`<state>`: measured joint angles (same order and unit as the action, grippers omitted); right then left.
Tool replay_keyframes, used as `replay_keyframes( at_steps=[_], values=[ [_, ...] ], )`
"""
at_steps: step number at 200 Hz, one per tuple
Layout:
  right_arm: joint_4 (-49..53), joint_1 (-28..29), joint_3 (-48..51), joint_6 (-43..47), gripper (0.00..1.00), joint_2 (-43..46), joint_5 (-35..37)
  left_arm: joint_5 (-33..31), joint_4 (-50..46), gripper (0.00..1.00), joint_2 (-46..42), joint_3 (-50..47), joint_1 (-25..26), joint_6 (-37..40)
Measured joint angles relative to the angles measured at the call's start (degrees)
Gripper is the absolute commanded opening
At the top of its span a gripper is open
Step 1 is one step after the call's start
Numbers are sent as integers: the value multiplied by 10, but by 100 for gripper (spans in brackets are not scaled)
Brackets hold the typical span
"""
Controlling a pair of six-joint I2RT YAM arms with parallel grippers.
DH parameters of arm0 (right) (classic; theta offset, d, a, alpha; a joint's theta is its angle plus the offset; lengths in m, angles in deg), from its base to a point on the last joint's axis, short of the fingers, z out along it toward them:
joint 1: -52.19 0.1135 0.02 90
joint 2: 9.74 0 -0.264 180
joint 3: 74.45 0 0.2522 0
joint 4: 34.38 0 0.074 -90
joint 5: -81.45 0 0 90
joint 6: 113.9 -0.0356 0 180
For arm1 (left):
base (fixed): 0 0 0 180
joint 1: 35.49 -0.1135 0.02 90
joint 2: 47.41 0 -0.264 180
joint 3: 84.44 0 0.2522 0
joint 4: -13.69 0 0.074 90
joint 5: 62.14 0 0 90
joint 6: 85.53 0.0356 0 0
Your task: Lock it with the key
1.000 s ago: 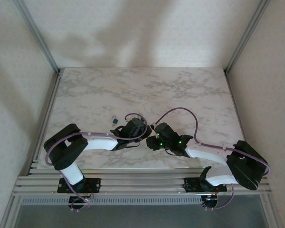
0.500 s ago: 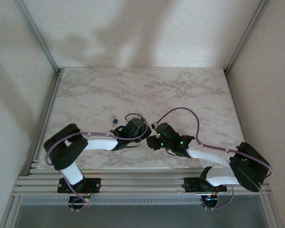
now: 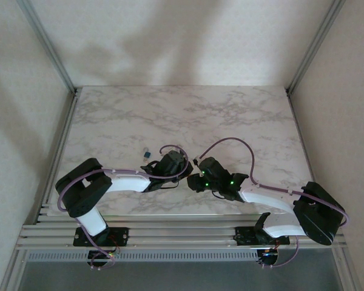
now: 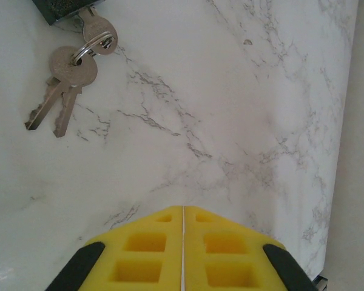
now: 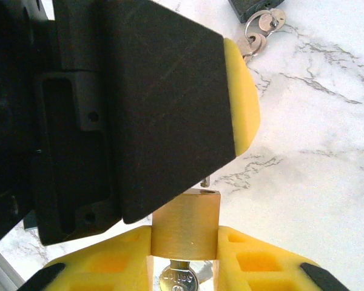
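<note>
The two arms meet low over the near middle of the marble table (image 3: 242, 115), heads almost touching. From the right wrist camera I can see the right gripper (image 5: 183, 245) with its yellow pads clamped on the flat sides of a brass padlock (image 5: 186, 219), so its jaws stand only as far apart as the lock is thick. The lock is held off the table, body upright in that view, and a silver key (image 5: 178, 280) sits in its keyhole at the end nearer the camera. Just above the lock's far end a short bit of metal pin shows, though I can't tell whether the shackle is pushed home. The left gripper (image 4: 183, 218) is pressed fully closed, its two yellow pads meeting along a thin seam with nothing between them. In the right wrist view its black body and one yellow pad (image 5: 242, 103) loom right over the brass padlock, close to its top, though contact is hard to judge. Further out on the marble lies a second, dark padlock (image 4: 60, 9) with a ring of spare keys (image 4: 64, 82) fanned out flat beside it. From above, that dark lock (image 3: 147, 153) lies at the far side of the left gripper's head, mostly hidden by it.
</note>
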<state>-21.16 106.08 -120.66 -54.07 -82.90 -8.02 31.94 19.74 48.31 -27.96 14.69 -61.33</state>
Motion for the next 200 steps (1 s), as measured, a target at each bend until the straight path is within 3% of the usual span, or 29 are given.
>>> replay_keyframes(
  at_steps=[91, 137, 200],
  values=[
    [-9, 0, 20, 8, 46, 68, 8, -28, 2, 0, -52, -33, 0, 0],
    [-15, 0, 38, 11, 51, 120, 7, -28, 18, 0, -66, -46, -1, 4],
    [-56, 0, 40, 10, 50, 89, -26, -23, 33, 0, -66, -47, -1, 9]
  ],
)
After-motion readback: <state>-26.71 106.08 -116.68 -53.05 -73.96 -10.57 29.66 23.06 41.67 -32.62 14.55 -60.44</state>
